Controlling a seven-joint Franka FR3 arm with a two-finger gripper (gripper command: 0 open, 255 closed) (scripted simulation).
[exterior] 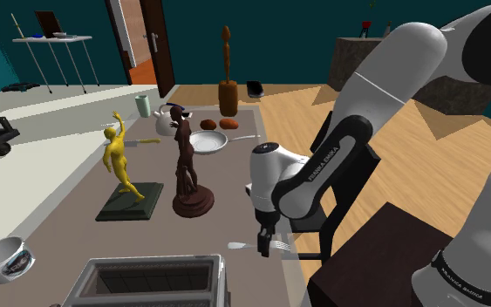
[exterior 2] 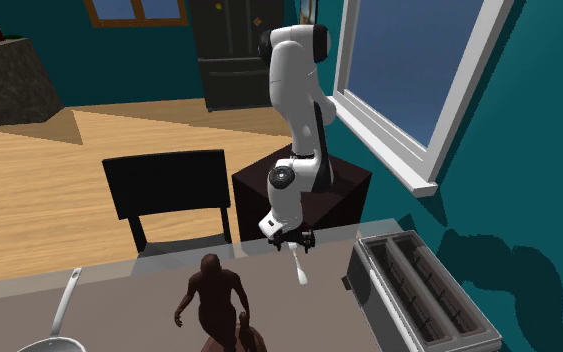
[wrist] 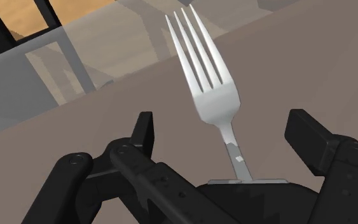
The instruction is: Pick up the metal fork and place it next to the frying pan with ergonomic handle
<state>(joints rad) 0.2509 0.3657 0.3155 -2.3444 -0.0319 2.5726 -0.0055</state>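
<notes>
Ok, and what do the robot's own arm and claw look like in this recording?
The white arm is built of smooth, rounded links joined by dark joints. One black band carries small white lettering. The all-black claw has a chunky, angular body and ends in two blocky, squared-off fingers.

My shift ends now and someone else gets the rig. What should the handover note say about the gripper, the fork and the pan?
Gripper: open, low over the table, fingers either side of the fork's handle, not touching it.
Fork: flat on the table, at the edge by the stand.
Frying pan: far end of the table, beyond the brown figurine.
Done: gripper lined up on the fork.
Left: close, lift, carry past the figurine, set the fork beside the pan.
</notes>
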